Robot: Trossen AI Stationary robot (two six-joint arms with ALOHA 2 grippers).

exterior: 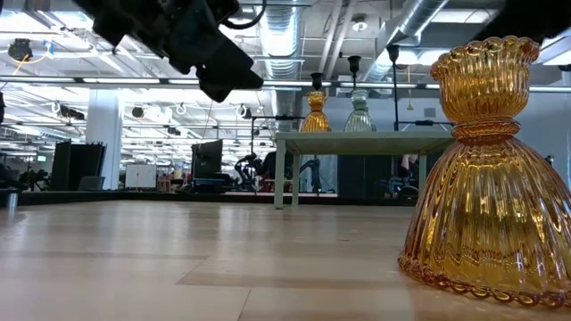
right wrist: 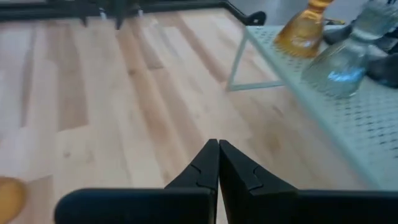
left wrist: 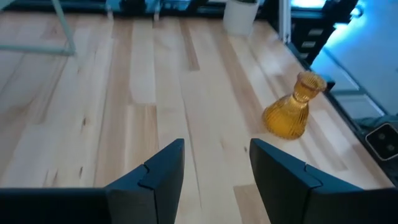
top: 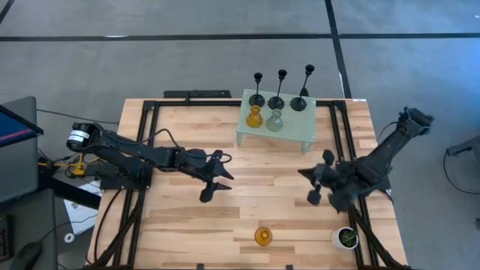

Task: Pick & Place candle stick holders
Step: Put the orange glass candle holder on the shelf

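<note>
We had five holders already on the pale green rack (top: 307, 133) at the table's far edge: three black ones (top: 281, 94) along the back, an amber one (top: 254, 117) and a grey-green one (top: 275, 120) in front. The last amber holder (top: 262, 236) stood upright on its wide base near the front edge, roughly mid-table, w/ the white plant pot (top: 346, 238) well to its right. Left gripper (top: 214, 183) hung above the boards w/ jaws part open & nothing between them; its wrist cam showed the holder ahead & off to one side, neck up, so the long axis was vertical. Right gripper (top: 318, 186) was shut tight & empty. Both looked abt equally near; we judged the right, though shut, the likelier to go: forward & down, jaws straddling the narrow neck.
</note>
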